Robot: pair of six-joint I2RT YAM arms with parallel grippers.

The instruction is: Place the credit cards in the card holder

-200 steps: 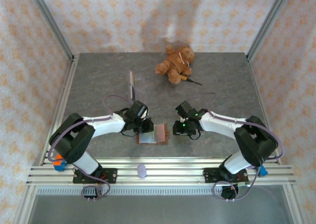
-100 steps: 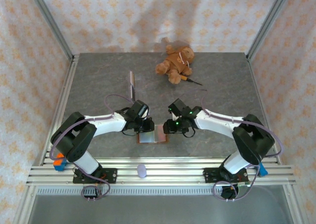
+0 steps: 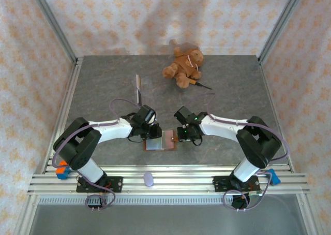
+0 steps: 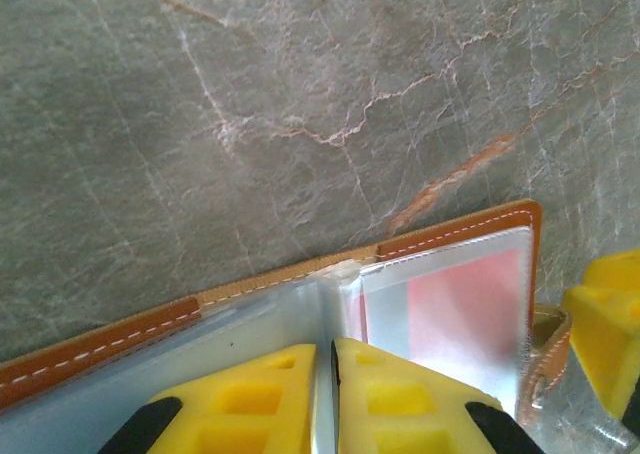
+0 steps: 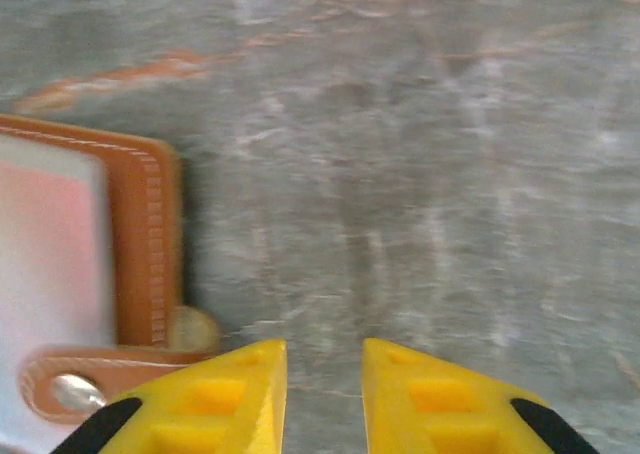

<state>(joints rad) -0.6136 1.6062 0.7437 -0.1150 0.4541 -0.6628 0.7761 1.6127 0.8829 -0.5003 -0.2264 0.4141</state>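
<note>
Steadying step: left gripper (image 4: 322,359) pinches card holder (image 4: 450,294) sleeve. Right gripper (image 5: 323,359) narrow, empty, at holder's 3 o'clock. Next: fetch card.

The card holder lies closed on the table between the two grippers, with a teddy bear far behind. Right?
Not quite: the card holder lies open, not closed; the left wrist view shows its clear sleeves spread out. It is on the table between the left gripper and the right gripper, with the teddy bear far behind.
</note>
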